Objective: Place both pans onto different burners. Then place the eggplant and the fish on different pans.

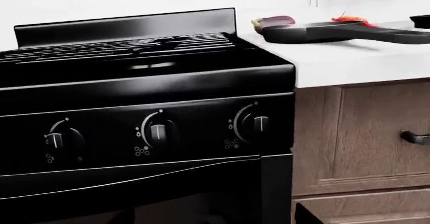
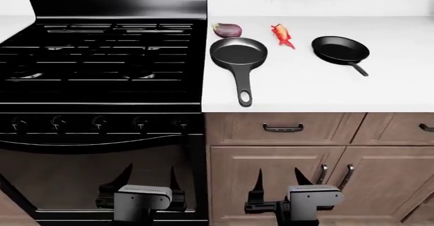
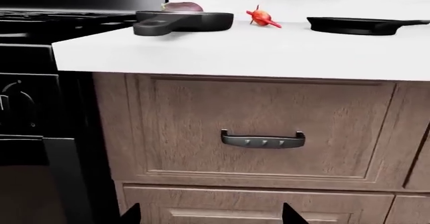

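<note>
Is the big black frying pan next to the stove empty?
Empty. The big black frying pan shows only bare black bottom; the purple eggplant lies behind it.

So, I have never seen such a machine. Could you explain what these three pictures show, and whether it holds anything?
It is a simulated two-armed robot in a kitchen. One picture comes from its head, looking down; the other two come from cameras by each wrist. Low in the head view are the left pincer and right pincer, both open and empty. On the white counter lie the larger pan, the smaller pan, the eggplant and the fish. The stove stands left of them.
</note>
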{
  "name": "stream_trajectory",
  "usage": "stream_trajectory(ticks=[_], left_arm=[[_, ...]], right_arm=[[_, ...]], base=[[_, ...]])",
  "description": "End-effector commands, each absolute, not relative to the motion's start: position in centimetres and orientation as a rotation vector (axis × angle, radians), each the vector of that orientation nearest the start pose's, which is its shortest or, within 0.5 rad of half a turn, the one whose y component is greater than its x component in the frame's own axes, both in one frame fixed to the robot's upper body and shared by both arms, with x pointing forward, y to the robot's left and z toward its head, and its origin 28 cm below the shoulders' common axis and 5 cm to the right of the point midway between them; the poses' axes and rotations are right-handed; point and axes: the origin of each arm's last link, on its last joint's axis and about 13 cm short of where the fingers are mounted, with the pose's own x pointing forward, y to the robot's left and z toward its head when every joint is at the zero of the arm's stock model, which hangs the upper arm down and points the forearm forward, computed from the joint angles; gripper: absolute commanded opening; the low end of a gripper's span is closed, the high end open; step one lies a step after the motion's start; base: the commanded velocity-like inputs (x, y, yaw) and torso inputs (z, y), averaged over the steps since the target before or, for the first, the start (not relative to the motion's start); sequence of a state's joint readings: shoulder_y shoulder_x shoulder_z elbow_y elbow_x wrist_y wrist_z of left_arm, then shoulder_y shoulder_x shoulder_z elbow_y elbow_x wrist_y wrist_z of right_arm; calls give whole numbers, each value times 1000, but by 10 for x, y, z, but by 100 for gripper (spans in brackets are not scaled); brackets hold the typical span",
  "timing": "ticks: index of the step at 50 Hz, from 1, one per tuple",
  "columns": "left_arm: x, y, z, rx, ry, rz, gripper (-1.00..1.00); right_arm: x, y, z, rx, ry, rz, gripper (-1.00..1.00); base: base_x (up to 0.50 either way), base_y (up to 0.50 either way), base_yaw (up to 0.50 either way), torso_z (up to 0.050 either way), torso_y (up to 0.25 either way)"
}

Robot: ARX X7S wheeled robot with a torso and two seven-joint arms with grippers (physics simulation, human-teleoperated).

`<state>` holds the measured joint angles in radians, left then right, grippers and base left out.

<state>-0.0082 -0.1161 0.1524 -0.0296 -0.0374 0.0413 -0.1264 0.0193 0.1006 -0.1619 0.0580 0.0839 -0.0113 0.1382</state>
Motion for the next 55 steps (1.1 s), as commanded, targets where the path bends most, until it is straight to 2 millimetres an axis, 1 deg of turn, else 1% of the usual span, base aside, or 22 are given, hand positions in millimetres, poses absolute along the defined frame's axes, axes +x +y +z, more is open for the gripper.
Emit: stream_trajectory(ticks=[1,36,39,42,44,46,50,52,55], left_arm=[[209,204,8,78,-15,-25,100],[211,204,6,79,-3,-22,100],[211,205,7,76,-1,-15,100],[213,209,12,53,30,8,100],[215,213,19,59,54,13,100],[214,218,32,69,100,6,100],[204,227,70,9,182,-67,100],[200,232,88,17,184,-94,100],[191,236,114,41,161,-127,100]], right_arm=[[210,-90,1,-16,48,18,100],[211,-91,0,-12,56,15,100],[211,-91,1,-13,57,15,100],[212,-92,3,-35,55,13,100],[214,-95,9,-44,64,9,100],[216,-99,18,-62,75,7,100],[216,-110,54,-87,78,32,100],[213,-114,76,-79,101,68,100],[208,-122,107,-141,100,74,100]], base=[[0,-500,0,0,0],[0,-500,0,0,0],[0,-500,0,0,0],[0,-115,0,0,0],[0,0,0,0,0],[0,0,0,0,0],[0,0,0,0,0],[0,0,0,0,0],[0,0,0,0,0]])
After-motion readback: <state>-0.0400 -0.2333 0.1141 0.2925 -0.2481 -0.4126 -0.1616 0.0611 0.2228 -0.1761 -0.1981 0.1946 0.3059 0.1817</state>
